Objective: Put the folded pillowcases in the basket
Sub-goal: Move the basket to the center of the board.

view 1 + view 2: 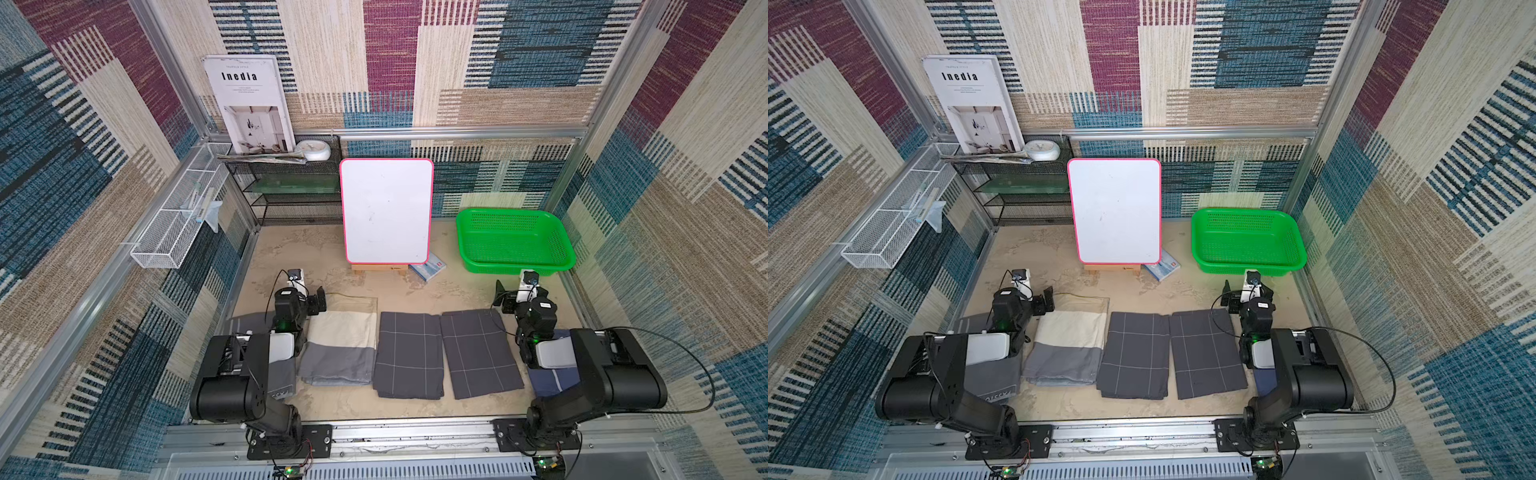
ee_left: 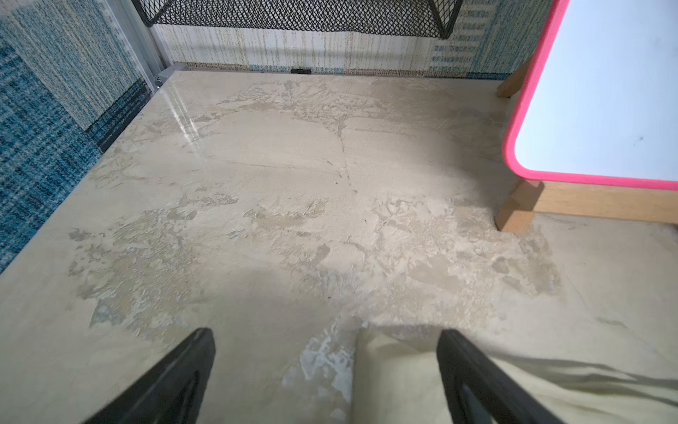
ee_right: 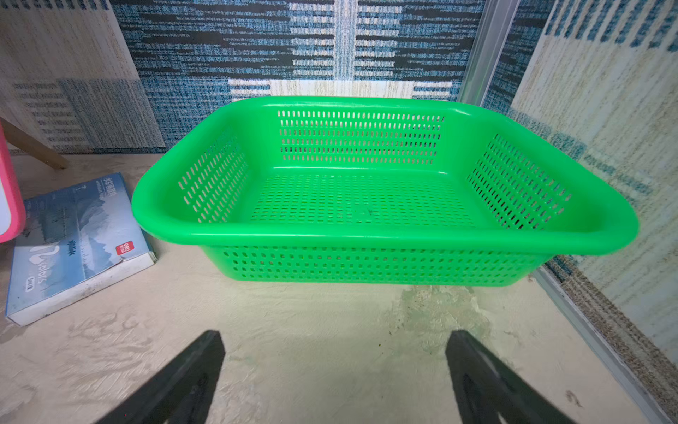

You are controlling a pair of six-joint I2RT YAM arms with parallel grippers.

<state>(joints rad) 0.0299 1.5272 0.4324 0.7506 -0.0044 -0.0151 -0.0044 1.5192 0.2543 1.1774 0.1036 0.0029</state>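
Several folded pillowcases lie in a row near the table's front edge in both top views: a cream and grey one (image 1: 340, 345) (image 1: 1069, 347), then two dark ones with a white grid (image 1: 409, 353) (image 1: 480, 353). The bright green basket (image 1: 515, 266) (image 1: 1246, 266) (image 3: 367, 238) stands empty at the back right. My left gripper (image 1: 301, 293) (image 2: 324, 332) hangs open over the far left corner of the cream pillowcase (image 2: 396, 385), holding nothing. My right gripper (image 1: 517, 291) (image 3: 335, 334) is open above bare table, just in front of the basket.
A pink-rimmed whiteboard (image 1: 386, 212) (image 2: 605, 91) on a wooden stand sits at the back middle, with a blue box (image 1: 428, 266) (image 3: 73, 235) at its foot beside the basket. A black mesh shelf (image 1: 291, 187) fills the back left. A white wire tray (image 1: 174, 224) hangs on the left wall.
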